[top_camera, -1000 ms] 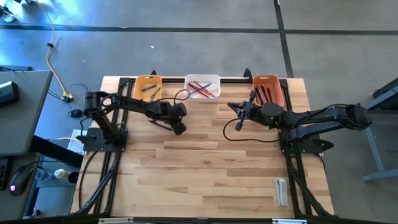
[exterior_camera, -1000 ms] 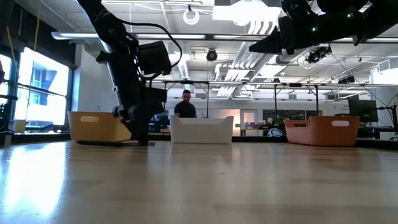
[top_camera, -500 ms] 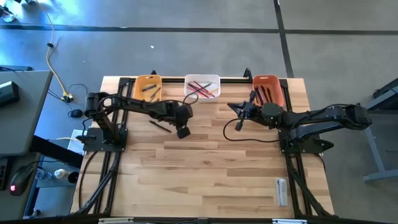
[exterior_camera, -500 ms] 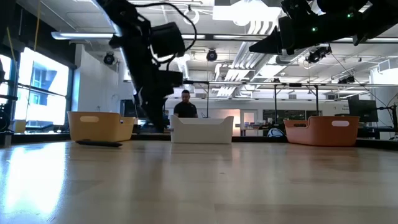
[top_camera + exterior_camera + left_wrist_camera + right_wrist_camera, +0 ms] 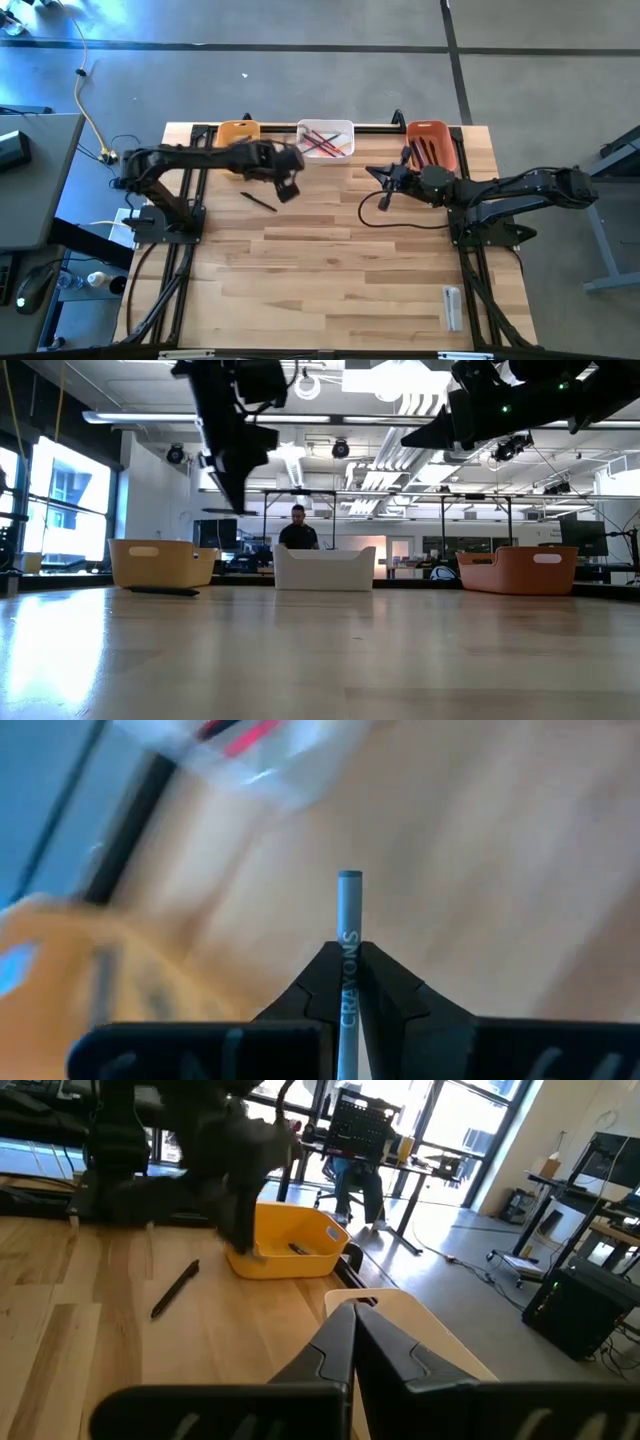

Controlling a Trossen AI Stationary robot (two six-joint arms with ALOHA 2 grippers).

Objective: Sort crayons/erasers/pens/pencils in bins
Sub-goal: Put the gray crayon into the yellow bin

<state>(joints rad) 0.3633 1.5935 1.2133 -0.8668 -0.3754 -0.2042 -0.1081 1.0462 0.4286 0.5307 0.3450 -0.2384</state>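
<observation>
You have a grey crayon point(image 5: 348, 935) pinched between the left gripper point(image 5: 343, 982) fingers, closed tight on its shaft with the lettered barrel running up between the tips and the blunt end standing out well past them, at the centre of the left wrist view. This looks like the carry step: the stick is off the wood and needs a bin. In the high view that gripper point(image 5: 286, 186) sits left of centre, raised above the table point(image 5: 330, 270), just below the gap between the yellow-orange bin point(image 5: 232, 131) and the white bin point(image 5: 326, 139). One dark pen point(image 5: 258, 202) lies loose on the wood just below and left of it, untouched. Your next move calls for choosing the bin that suits a crayon, bringing the tip over its inside rather than its rim, and only then letting go; the motion blur suggests the arm is swinging fast, so settle first. The white bin holds red and pink pencils point(image 5: 321, 141); the red-orange bin point(image 5: 432, 143) at upper right holds dark sticks. Your right gripper point(image 5: 378, 174) waits with fingers closed and empty, right of centre, just left of the red-orange bin.
</observation>
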